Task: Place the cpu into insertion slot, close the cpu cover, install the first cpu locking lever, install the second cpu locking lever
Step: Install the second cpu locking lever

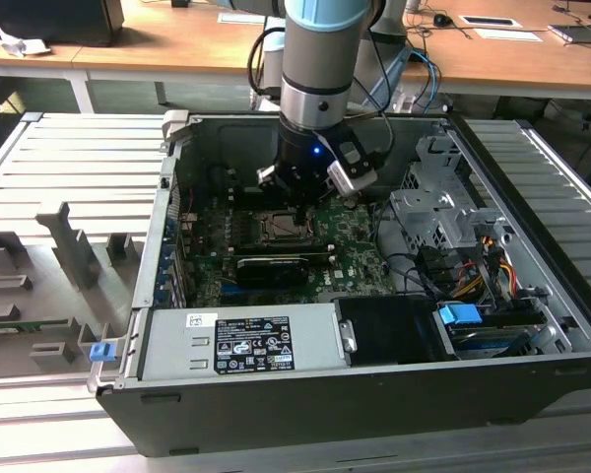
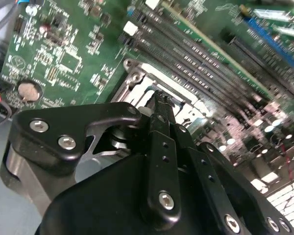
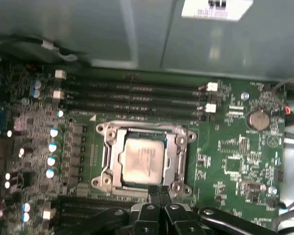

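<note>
One robot arm (image 1: 320, 59) reaches down into an open computer case (image 1: 374, 394) that lies on its side on a slatted metal worktop (image 1: 69, 168). Its gripper (image 1: 310, 187) hangs just above the green motherboard (image 1: 360, 261), close over the socket (image 1: 281, 229) near the middle of the board.

In the first wrist view the cpu (image 3: 143, 159) sits flat inside the socket, a pale tan-silver square with its top face showing. The cpu cover (image 3: 109, 147), a silver metal frame, lies down around the chip, and the chip shows through its open middle. Whether the locking levers are latched cannot be made out.

The gripper (image 3: 160, 192) has its two black fingertips pressed together with no gap between them, and nothing is held in them. The tips stand at the edge of the socket frame. The second wrist view shows the same: the gripper (image 2: 159, 98) drawn to a closed point, just at the silver frame of the cpu cover (image 2: 132, 81). Contact with the frame cannot be confirmed.

A round coin battery (image 3: 258, 119) sits on the board well apart from the socket. A grey labelled power-supply box (image 1: 246, 340) lies along the near wall of the case in the exterior view.
</note>
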You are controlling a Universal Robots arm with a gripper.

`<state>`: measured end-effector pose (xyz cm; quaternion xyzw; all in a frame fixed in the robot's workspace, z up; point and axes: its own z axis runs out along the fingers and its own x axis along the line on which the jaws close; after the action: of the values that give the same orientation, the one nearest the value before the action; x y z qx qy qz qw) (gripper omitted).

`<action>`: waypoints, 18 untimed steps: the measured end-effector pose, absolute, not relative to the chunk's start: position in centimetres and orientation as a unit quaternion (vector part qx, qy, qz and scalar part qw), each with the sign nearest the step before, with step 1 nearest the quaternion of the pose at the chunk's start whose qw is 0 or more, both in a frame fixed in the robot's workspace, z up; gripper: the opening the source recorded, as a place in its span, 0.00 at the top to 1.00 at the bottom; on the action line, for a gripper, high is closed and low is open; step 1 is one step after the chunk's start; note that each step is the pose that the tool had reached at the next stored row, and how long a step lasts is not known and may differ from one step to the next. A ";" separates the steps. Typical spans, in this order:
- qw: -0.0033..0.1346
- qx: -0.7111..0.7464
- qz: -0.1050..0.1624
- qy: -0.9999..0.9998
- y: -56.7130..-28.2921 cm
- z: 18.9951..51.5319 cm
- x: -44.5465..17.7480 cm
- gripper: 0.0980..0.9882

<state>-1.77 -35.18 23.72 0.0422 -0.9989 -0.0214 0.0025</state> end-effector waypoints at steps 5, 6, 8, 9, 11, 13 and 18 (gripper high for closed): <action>0.006 0.042 -0.040 -0.998 -36.8 23.6 -1.7 0.99; 0.006 0.042 -0.046 -0.998 -36.8 23.5 -1.7 0.99; 0.005 0.043 -0.055 -0.998 -37.0 23.5 -1.8 0.99; 0.005 0.043 -0.058 -0.997 -37.1 23.4 -1.9 0.99; 0.005 0.043 -0.058 -0.997 -37.3 23.3 -2.2 0.99; 0.005 0.043 -0.058 -0.997 -37.5 23.3 -2.9 0.99; 0.005 0.043 -0.060 -0.997 -37.9 23.2 -4.2 0.99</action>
<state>-4.17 -37.94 23.21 0.0429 -0.9973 -0.0596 0.0051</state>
